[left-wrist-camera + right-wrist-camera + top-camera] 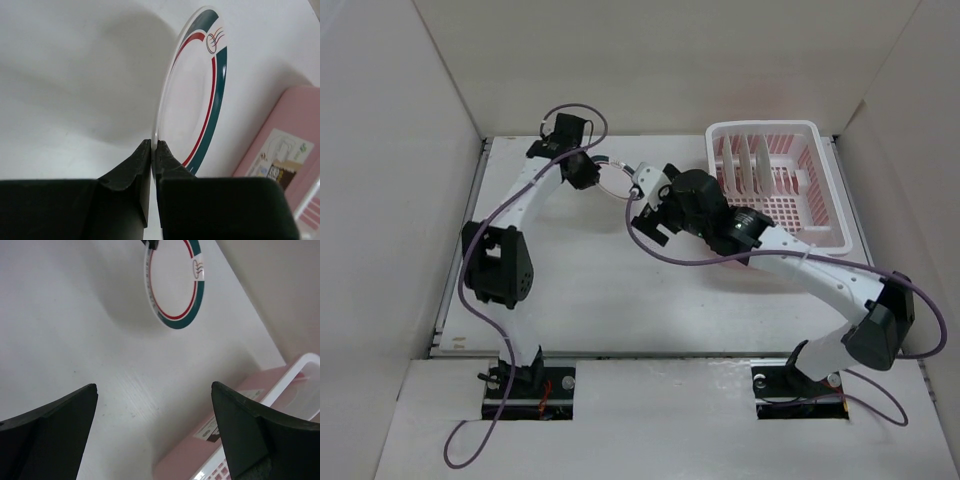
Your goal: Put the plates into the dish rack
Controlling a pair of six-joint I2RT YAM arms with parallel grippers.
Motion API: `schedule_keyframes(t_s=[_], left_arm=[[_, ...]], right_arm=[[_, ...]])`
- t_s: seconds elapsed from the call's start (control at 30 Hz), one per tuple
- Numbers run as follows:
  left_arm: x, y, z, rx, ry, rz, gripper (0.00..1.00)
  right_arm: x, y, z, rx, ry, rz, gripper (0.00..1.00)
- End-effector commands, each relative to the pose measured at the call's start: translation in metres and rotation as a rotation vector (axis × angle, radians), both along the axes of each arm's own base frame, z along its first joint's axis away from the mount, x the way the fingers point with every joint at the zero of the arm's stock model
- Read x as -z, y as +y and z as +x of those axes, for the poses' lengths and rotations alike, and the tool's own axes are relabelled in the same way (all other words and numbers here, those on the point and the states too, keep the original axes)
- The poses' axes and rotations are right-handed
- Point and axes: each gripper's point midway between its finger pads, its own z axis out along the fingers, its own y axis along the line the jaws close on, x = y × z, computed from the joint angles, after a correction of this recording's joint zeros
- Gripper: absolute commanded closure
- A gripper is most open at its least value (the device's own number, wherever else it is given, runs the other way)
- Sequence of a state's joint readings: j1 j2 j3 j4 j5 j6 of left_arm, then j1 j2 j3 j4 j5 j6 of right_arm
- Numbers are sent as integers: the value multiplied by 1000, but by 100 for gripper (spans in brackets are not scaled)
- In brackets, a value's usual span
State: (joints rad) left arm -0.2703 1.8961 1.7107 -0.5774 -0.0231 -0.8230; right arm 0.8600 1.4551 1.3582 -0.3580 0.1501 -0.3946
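Note:
My left gripper (154, 147) is shut on the left rim of a white plate with a dark teal rim and a red line (195, 90), holding it upright on edge above the table. In the top view this gripper (590, 172) and plate (612, 180) are at the back middle, left of the dish rack (825, 180). My right gripper (155, 390) is open and empty, facing that plate (172, 285) from a short distance; in the top view it (642, 203) sits between the plate and the rack. Other plates (748, 165) stand upright in the rack's prongs.
The rack's pink side wall with a label shows in the left wrist view (285, 145) and in the right wrist view (235, 440). White walls enclose the table on the left, back and right. The right arm's forearm (770, 245) lies over the rack's near edge.

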Motion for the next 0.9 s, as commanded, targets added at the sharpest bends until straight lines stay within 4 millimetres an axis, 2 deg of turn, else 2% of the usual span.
schedule_keyframes(t_s=[0.0, 0.07, 0.17, 0.2, 0.23, 0.3, 0.33, 0.37, 0.47, 0.5, 0.6, 0.67, 0.77, 0.87], left_arm=[[-70, 10, -50, 45, -34, -82, 100], [-90, 8, -59, 44, -59, -141, 100], [-121, -2, -78, 102, -94, -233, 100], [-124, -7, -85, 123, -81, -282, 100], [-139, -11, -90, 135, -112, -315, 100], [-142, -12, -99, 145, -105, -351, 100], [-147, -13, -102, 146, -110, -367, 100], [-157, -14, -106, 161, -137, -380, 100], [-155, -10, -113, 153, -129, -361, 100], [-152, -2, -110, 120, -127, -337, 100], [-145, 6, -109, 101, -110, -327, 100], [-148, 10, -109, 87, -125, -313, 100], [-142, 13, -110, 71, -111, -297, 100], [-142, 12, -111, 79, -108, -305, 100]], right_arm=[[-26, 24, 18, -56, -174, -5, 2], [-12, 29, 25, -50, -169, -31, 4], [-13, 39, 29, -82, -188, -33, 5], [-4, 43, 30, -92, -174, -44, 5], [-10, 45, 30, -99, -180, -32, 5], [-5, 52, 33, -103, -186, -48, 6], [-11, 52, 33, -88, -209, -59, 6], [-6, 52, 35, -80, -204, -70, 6], [-23, 51, 38, -71, -239, -49, 6], [-34, 53, 34, -81, -259, -38, 6], [-41, 49, 33, -68, -270, -31, 6], [-55, 46, 28, -71, -306, -30, 6], [-75, 41, 20, -78, -339, -5, 6], [-87, 40, 20, -82, -372, -3, 6]])
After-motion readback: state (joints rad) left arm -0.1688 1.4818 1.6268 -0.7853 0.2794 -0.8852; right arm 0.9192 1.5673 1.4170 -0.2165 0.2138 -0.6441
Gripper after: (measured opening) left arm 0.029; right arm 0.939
